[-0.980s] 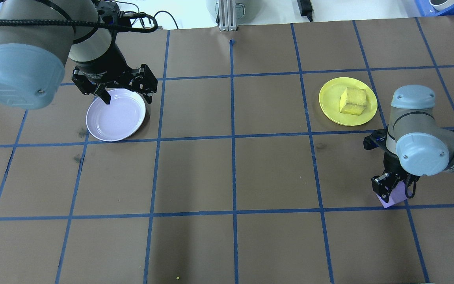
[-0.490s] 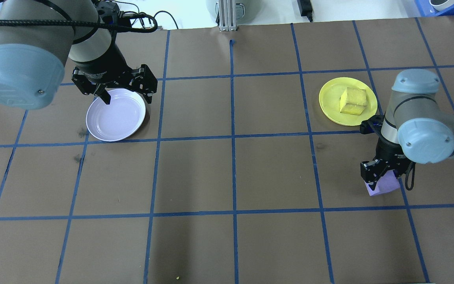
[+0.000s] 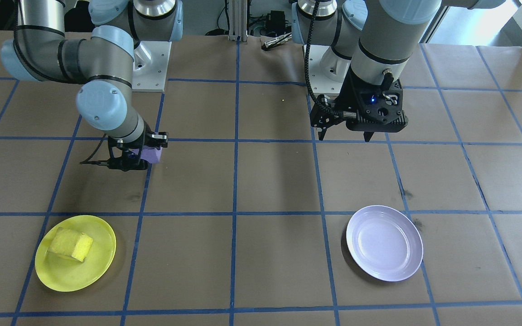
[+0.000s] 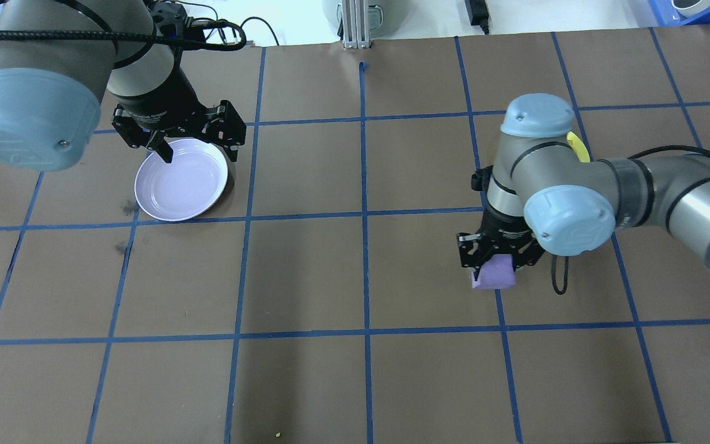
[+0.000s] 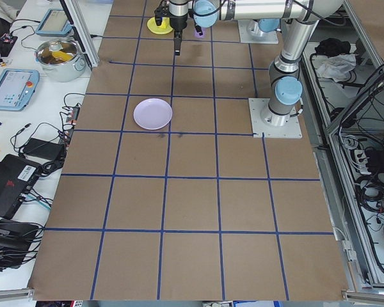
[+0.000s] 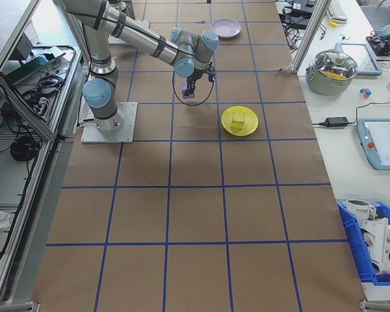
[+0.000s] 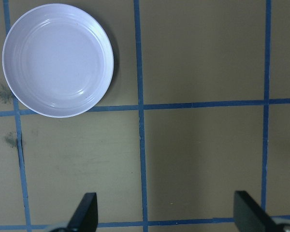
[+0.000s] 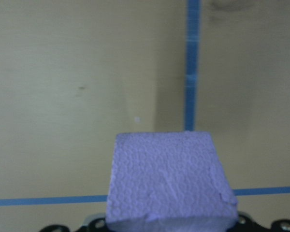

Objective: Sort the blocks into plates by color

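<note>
My right gripper (image 4: 495, 266) is shut on the light purple block (image 4: 493, 275), held just above the table right of centre. The wrist view shows the purple block (image 8: 170, 179) filling the space between the jaws. The yellow block (image 3: 70, 243) lies in the yellow plate (image 3: 100, 265). From overhead, only a sliver of the yellow plate (image 4: 577, 147) shows behind my right arm. The lavender plate (image 4: 180, 188) sits far to the left with nothing in it. My left gripper (image 4: 199, 154) hangs open high above the table, on my side of the plate, holding nothing.
The brown table is marked with a blue tape grid. An aluminium post (image 4: 355, 24) stands at the far edge. Both arm bases (image 3: 152, 63) sit on the robot's side. A lidded pot (image 6: 338, 68) and cables lie on the bench beyond the table.
My right arm has carried the purple block leftward, from the right edge toward the centre, and now covers the yellow plate from overhead. The left arm has not moved.
</note>
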Controlling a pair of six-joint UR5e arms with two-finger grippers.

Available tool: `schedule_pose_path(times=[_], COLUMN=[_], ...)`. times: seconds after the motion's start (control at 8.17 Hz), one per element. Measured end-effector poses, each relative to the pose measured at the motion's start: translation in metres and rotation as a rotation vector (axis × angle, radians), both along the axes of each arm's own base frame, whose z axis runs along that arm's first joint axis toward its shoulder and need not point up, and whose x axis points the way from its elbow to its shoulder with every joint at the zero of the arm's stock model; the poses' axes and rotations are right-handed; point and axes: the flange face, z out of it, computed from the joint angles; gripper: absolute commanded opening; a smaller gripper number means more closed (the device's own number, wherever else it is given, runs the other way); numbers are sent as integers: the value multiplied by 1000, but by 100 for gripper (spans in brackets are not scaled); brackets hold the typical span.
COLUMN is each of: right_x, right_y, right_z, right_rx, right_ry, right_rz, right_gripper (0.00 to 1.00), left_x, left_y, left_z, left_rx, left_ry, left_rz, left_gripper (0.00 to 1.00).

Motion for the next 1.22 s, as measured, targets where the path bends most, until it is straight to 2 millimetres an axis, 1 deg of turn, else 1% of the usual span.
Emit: schedule_pose_path(times=[0.24,0.49,0.61,0.73,0.86,0.98,1.1,1.22], right_x=[85,167,202,229,247,259,264,267], right_y=[-10,-16,-16,-15,-17,-20,-23,-23], right_z=[11,10,8,5,-1,-8,-13,-15], right_rx=[-29,-27,-35,-46,-62,-70,-70,-70], right_ry=[-50,-82,-95,-118,-143,-169,-183,-189], right_rz=[-57,-89,-98,-104,-115,-136,-160,-174], right_gripper=[30,30,31,35,54,76,90,100], left_x=[1,0,0,0,-1,-1,-1,-1], left_y=[0,0,0,0,0,1,1,1], left_z=[-2,-3,-3,-3,-3,-2,-2,-2], left_rx=[7,12,12,13,13,13,13,13], left_ry=[-2,0,2,4,7,11,13,9], left_rz=[2,5,7,8,10,12,12,11], left_gripper=[100,100,100,100,100,100,100,100])
